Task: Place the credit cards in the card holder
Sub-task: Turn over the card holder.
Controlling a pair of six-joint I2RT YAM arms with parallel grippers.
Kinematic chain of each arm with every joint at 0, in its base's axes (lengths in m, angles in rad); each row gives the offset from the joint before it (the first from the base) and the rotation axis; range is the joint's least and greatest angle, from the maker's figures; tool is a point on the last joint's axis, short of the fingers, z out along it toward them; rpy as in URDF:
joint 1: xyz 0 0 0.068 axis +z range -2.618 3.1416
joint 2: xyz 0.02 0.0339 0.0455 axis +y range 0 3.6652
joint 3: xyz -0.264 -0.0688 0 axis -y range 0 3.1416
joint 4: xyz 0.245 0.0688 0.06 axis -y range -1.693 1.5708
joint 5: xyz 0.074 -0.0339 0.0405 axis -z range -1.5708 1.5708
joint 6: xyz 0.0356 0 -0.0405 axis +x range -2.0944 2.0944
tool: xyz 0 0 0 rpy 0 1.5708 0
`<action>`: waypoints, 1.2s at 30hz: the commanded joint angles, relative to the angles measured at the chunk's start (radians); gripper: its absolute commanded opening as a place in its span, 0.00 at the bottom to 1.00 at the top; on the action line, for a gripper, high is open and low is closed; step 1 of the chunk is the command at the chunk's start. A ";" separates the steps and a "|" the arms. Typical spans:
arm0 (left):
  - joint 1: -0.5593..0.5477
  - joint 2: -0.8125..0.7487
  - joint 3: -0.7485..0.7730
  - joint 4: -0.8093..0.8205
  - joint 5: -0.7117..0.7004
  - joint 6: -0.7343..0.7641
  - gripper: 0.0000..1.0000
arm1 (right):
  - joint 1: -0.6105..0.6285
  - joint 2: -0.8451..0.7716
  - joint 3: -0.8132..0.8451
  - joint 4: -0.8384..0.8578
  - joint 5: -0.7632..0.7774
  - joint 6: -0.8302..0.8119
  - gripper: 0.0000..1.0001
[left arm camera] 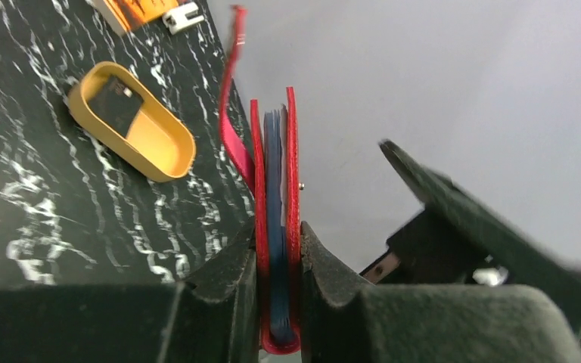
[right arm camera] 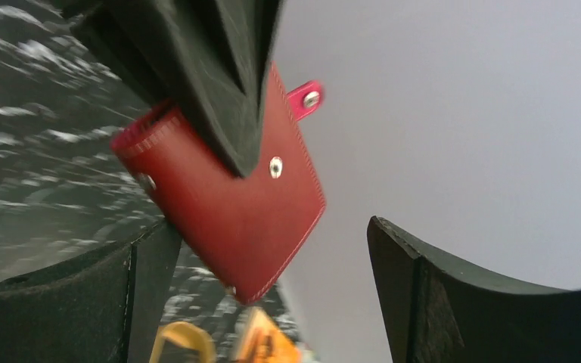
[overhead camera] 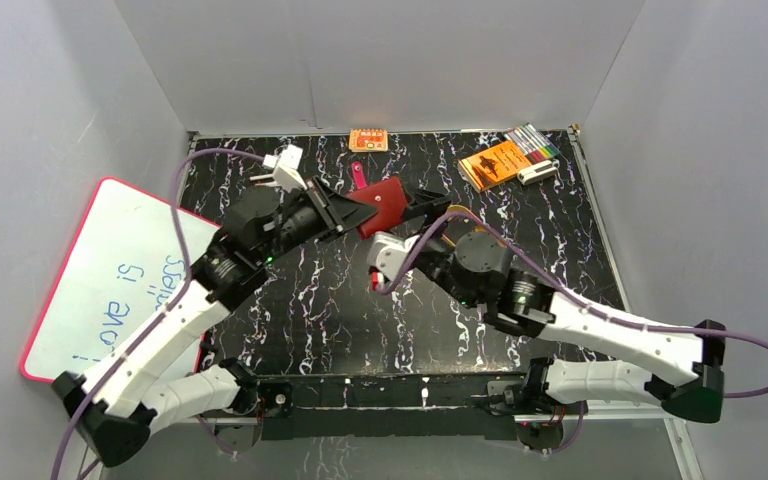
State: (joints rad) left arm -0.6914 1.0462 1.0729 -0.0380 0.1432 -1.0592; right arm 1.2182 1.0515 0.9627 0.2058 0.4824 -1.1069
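My left gripper point(overhead camera: 355, 212) is shut on the dark red card holder point(overhead camera: 385, 203) and holds it above the table at the back middle. In the left wrist view the card holder point(left arm camera: 293, 166) stands edge-on between my fingers point(left arm camera: 234, 280), with bluish sleeves point(left arm camera: 275, 189) inside and the snap tab point(left arm camera: 231, 98) hanging loose. A dark credit card point(left arm camera: 115, 104) lies in a tan oval tray point(left arm camera: 166, 155). My right gripper point(overhead camera: 426, 205) is open and empty, just right of the card holder. In the right wrist view the card holder point(right arm camera: 242, 219) hangs in front of the open gripper point(right arm camera: 272, 302).
A whiteboard point(overhead camera: 110, 280) lies at the left. At the back stand a small orange box point(overhead camera: 368, 140), an orange booklet point(overhead camera: 495, 163), markers point(overhead camera: 535, 140) and a small white item point(overhead camera: 538, 172). Grey walls close in the table on three sides.
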 commanded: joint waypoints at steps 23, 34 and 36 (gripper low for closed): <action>0.000 -0.345 -0.095 -0.212 0.821 1.122 0.00 | 0.004 -0.195 0.247 -0.541 -0.833 1.323 0.99; 0.000 -0.303 0.016 -0.240 0.878 1.206 0.00 | 0.002 -0.100 0.259 -0.499 -0.841 1.349 0.91; 0.000 -0.304 0.036 -0.249 0.880 1.217 0.00 | -0.006 -0.095 0.257 -0.484 -0.839 1.351 0.88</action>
State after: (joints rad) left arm -0.6910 0.7437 1.0302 -0.3370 0.9813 0.0944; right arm 1.2152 0.9344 1.2129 -0.3401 -0.3408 0.2150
